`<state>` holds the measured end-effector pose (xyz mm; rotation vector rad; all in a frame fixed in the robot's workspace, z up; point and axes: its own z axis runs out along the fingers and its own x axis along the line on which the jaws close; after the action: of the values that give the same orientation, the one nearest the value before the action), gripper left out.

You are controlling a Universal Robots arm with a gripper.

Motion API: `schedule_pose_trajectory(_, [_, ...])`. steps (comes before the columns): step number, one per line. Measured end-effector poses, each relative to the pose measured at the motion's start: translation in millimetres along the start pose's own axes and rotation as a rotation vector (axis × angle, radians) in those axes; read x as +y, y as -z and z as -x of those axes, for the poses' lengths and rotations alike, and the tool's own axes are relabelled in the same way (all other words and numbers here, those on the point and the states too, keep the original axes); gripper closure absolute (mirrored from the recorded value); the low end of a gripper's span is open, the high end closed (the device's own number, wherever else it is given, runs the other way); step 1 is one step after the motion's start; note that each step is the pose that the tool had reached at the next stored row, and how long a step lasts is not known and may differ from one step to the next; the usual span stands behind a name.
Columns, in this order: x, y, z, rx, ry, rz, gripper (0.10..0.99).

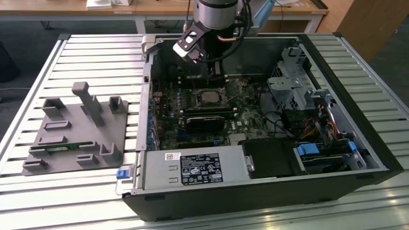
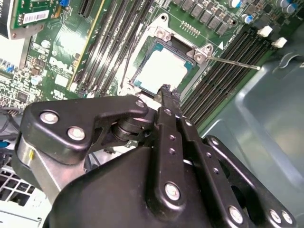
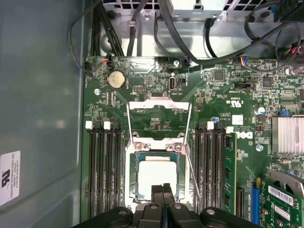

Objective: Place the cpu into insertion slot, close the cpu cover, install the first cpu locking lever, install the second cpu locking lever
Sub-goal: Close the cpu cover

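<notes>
motherboard (image 3: 223, 95), cpu (image 3: 156, 175) near end effector (image 3: 163, 189)

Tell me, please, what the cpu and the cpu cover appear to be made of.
The cpu: pale, matt silver-grey top, probably a metal lid; its greenish rim suggests circuit board. The cpu cover: thin bare sheet metal, possibly steel, with bright glints along its frame.

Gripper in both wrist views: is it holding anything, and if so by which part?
Nothing is held. The gripper is shut, fingertips together with nothing between them, by the edge of the cpu, which lies in the insertion slot.
</notes>
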<state>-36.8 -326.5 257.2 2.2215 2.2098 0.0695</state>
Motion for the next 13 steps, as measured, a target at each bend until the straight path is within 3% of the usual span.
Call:
schedule_pose_trajectory(4, [0.0,0.1,2.9,0.0084,0.0,0.0,0.976])
schedule_pose_trajectory(6, [1.5,0.1,2.9,0.0181,-0.001,0.0,0.976])
schedule_pose_trajectory(8, [7.6,-0.2,2.9,0.0264,-0.001,-0.001,0.976])
schedule_pose_trajectory(11, [20.5,-0.9,2.8,0.028,-0.001,-0.003,0.976])
schedule_pose_trajectory(13, [26.5,-1.1,2.9,0.0339,-0.001,-0.003,0.976])
